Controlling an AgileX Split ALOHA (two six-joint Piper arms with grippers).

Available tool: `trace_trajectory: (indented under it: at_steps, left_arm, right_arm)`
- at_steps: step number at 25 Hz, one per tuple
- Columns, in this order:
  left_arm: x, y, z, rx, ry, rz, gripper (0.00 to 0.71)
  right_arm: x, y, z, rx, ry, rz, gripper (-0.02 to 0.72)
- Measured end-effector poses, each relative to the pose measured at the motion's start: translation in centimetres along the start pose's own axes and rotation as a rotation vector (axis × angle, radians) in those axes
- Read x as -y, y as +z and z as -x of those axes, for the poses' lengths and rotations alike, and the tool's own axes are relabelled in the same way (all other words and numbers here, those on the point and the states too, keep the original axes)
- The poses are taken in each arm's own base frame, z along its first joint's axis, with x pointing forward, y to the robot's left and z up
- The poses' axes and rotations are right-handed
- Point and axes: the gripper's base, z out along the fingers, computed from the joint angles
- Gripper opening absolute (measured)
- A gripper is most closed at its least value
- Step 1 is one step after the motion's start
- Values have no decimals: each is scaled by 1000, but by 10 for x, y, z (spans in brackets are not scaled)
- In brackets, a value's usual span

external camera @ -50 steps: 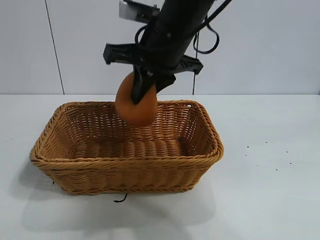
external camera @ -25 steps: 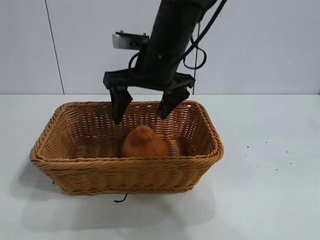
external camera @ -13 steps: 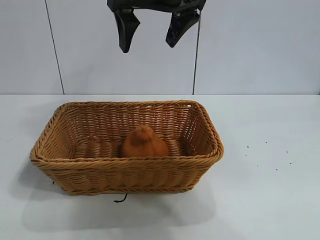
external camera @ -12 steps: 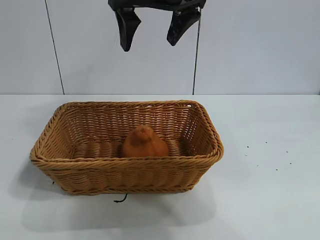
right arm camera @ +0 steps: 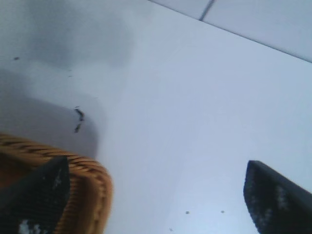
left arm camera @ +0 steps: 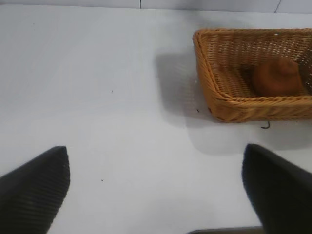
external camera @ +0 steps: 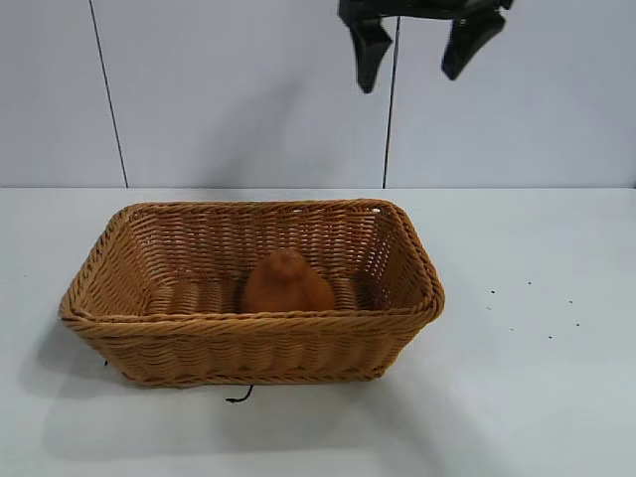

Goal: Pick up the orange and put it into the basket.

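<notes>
On the white table (external camera: 537, 378), toward its left, stands the wicker basket (external camera: 248, 348) with the orange (external camera: 285, 284) resting inside. High above and to the right of it, well apart, hangs the right gripper (external camera: 415, 45), jaws spread wide, holding nothing.

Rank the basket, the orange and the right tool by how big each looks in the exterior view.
1. Basket, clearly largest.
2. Right tool, open at the picture's top edge and partly cropped, so its rank against the fruit is unsure.
3. Orange, sitting inside the basket.
</notes>
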Motion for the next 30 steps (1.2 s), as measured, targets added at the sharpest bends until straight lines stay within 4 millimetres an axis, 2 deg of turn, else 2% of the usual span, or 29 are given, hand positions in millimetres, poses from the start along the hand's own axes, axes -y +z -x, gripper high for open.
trace_trajectory:
  at_steps: [3,5,9,12,19,30]
  left_arm:
    - [0,0,0,0,0,0,687]
    - [0,0,0,0,0,0,687]
    - [0,0,0,0,0,0,687]
    - [0,0,0,0,0,0,687]
    - [0,0,0,0,0,0,687]
    - [0,0,0,0,0,-1,687]
  right_arm:
    - [30,13,-9,-50,60,-18,696]
    - [41,22,-18,-90,86,-20,696]
    - [42,33,-41,-187,98,-6,696]
    - [38,29,-63,-251,90,14,696]
    - [27,-5,-121,-350,66,42,696]
    - [16,-90,-220,-303,72,64,696]
